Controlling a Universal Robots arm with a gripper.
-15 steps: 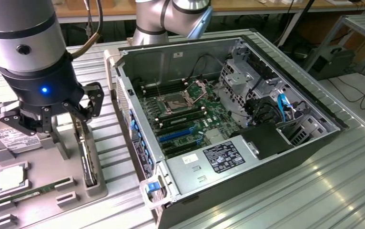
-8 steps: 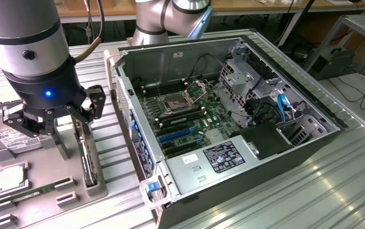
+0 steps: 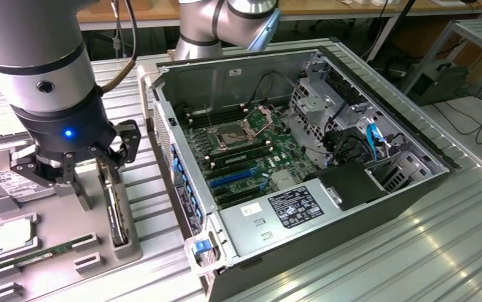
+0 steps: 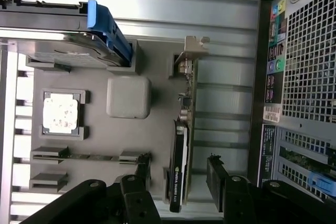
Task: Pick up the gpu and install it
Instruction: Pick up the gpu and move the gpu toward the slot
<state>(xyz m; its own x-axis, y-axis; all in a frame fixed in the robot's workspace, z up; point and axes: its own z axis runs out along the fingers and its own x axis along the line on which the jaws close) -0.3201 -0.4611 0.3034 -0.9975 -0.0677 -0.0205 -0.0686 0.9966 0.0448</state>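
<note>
**Supervisor:** Report the scene, largest item first. Reference all positions to the parts tray.

**Operator:**
1. I see a ribbed silver metal table (image 3: 442, 245) carrying everything.
2. A black-and-silver computer tower case (image 3: 308, 251) lies on its side with the side panel off. It sits just beside the flat grey moulded parts tray (image 3: 60, 229), on the exterior view's right of it. A green motherboard (image 3: 253, 157) faces up inside the case.
3. The silver-grey robot arm (image 3: 39, 69) hangs over the tray.

**Supervisor:** Location of the gpu?

**Operator:** The gpu (image 3: 119, 214) is a thin flat card with a black face, tan-brown back and silver metal end bracket. It stands on its long edge in a slot along the tray's side nearest the case. I see it seated in the tray, not lifted.

**Supervisor:** Gripper condition?

**Operator:** The black two-finger gripper (image 3: 97, 192) is at that slot. Its fingers (image 4: 216, 177) are spread wide apart, one on each side of the card's black-shrouded section. In the wrist view I read a gap between each finger and the card. Nothing is clamped.

**Supervisor:** Remaining items on the tray?

**Operator:** In descending size:
- A boxy silver hard drive with a white label (image 3: 12, 182) sits at the tray's corner away from the case.
- A plain grey rounded square block (image 4: 128, 97) sits mid-tray.
- A square silver processor chip (image 3: 14, 234) sits in a pocket on the tray's side away from the case.
- A slim green memory stick (image 3: 31, 259) stands on its long edge in a tray slot just beside that pocket.
</note>
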